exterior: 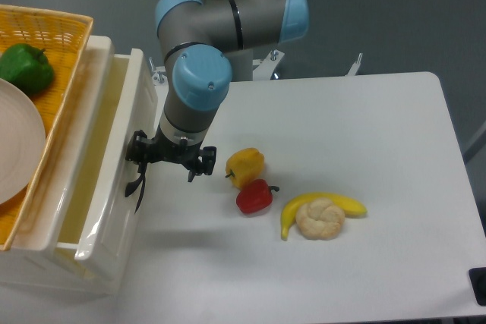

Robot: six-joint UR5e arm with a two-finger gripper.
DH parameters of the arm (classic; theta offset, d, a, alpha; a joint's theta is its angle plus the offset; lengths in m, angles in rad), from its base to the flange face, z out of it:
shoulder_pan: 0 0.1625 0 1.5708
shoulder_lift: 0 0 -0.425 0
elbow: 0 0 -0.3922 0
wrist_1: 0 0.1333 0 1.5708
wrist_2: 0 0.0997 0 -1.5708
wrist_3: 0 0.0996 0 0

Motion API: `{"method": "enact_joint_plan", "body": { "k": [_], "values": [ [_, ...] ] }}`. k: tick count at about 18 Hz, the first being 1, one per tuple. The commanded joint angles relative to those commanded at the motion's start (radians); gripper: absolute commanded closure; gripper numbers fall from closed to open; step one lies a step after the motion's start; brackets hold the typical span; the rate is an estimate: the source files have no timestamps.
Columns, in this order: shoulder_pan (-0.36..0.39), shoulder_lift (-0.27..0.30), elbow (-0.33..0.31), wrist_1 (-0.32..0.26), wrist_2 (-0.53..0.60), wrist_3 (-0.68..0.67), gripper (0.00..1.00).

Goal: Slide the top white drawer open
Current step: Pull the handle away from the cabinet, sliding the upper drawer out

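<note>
The gripper [168, 158] sits at the front of the drawer [114, 180], at about 9 o'clock from the table's middle. Its dark fingers [137, 151] lie right against the drawer's one visible black handle [139, 187], but they are not clamped on it: the jaws stand wide open. One arm [199, 73] rises from the gripper toward 12 o'clock, grey with blue caps.

The drawer stands pulled out from the white cabinet [45, 263], its inside showing as a pale yellowish trough. On top of the cabinet, at 10 o'clock, lies one yellow basket [53, 28] holding one green pepper [25, 68] and one white plate [19, 146].

On the white table [364, 134], four foods lie near the middle: one yellow pepper [245, 165], just at 3 o'clock of the gripper; one red pepper [254, 196], touching or nearly touching the yellow one at its 5 o'clock; one banana [345, 204]; and one bread roll [320, 218] resting on the banana's curve.
</note>
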Motion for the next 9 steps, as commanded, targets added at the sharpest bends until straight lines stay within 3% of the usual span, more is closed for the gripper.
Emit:
{"method": "enact_joint_plan", "body": {
  "k": [9],
  "values": [
    [0.087, -0.003, 0.003, -0.002, -0.003, 0.08, 0.0]
  ]
}}
